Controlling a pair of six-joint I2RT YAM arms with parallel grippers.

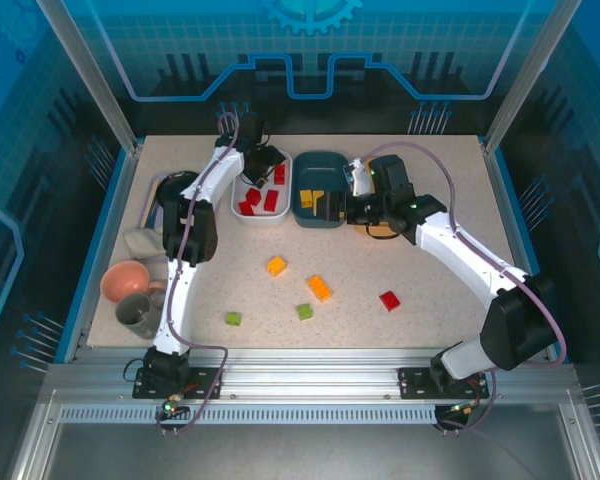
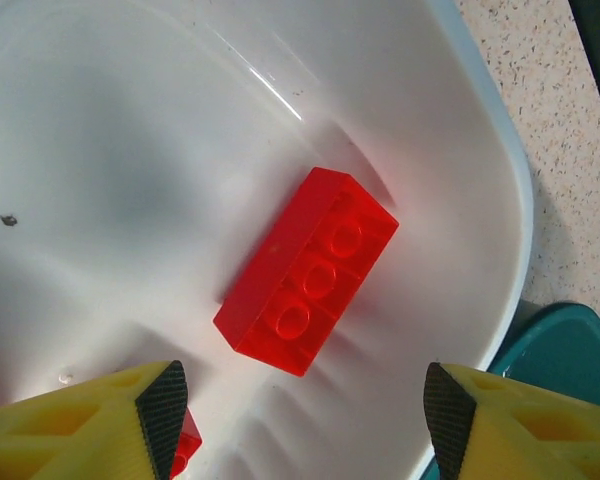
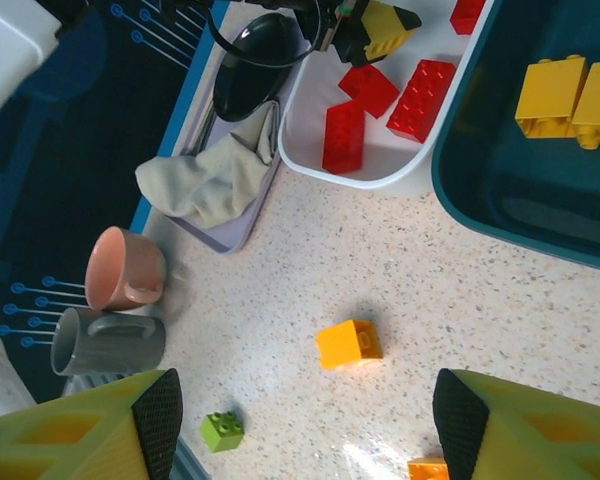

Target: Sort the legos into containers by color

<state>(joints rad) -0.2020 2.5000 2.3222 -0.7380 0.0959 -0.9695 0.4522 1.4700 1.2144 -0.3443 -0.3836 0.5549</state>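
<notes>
A: Left wrist view. Item: left gripper (image 2: 305, 400), open, empty, above red brick (image 2: 308, 272) lying loose in white tub (image 2: 460, 150).
B: Risk?
A: On lifting, it could clip the tub rim and spill it.
B: Pose?
A: Far forward, wrist down. Also right gripper (image 3: 300, 420): open, empty, over teal tub (image 3: 500, 190).

Speckled beige worktop (image 1: 360, 330) with a blue border (image 1: 98, 255), enclosed by blue-tinted transparent panels (image 1: 310, 50) printed with circuit-line graphics. A gear motif (image 1: 312, 12) tops the far panel. Aluminium posts (image 1: 85, 70) rise at the far corners. A slotted aluminium rail (image 1: 310, 385) runs along the near edge.
</notes>
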